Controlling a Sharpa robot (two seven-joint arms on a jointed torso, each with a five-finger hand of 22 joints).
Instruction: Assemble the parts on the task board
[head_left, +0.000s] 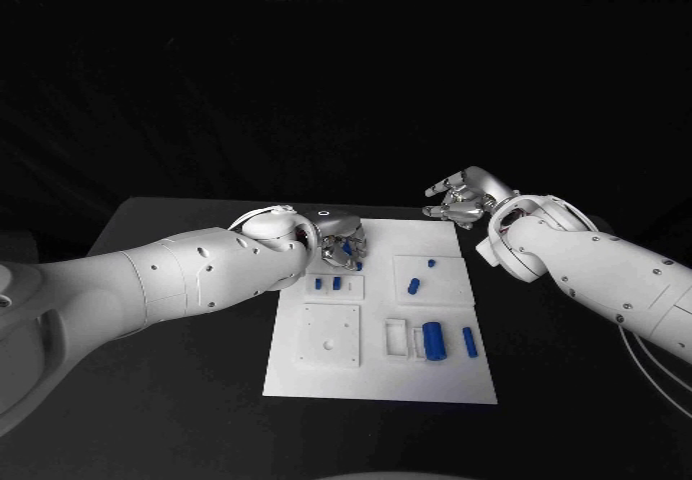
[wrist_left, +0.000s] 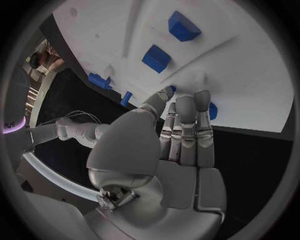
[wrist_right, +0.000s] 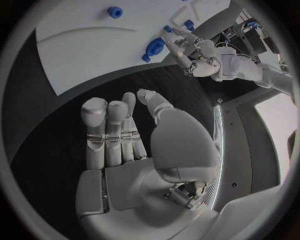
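Assembly is looking only partly done: we are finding blue parts (head_left: 431, 338) lying loose on the task board (head_left: 332, 383). Left hand (head_left: 343, 247) is poised over one part there; right hand (head_left: 462, 200) is hovering spread, holding nothing.

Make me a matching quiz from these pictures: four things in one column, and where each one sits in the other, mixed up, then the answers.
Things
1. left hand
2. right hand
3. large blue cylinder
4. task board

Places
A. lying on the board's near right part
B. over the board's far edge, by a blue part
C. middle of the black table
D. off the board, past its far right corner

Pairs: 1-B, 2-D, 3-A, 4-C
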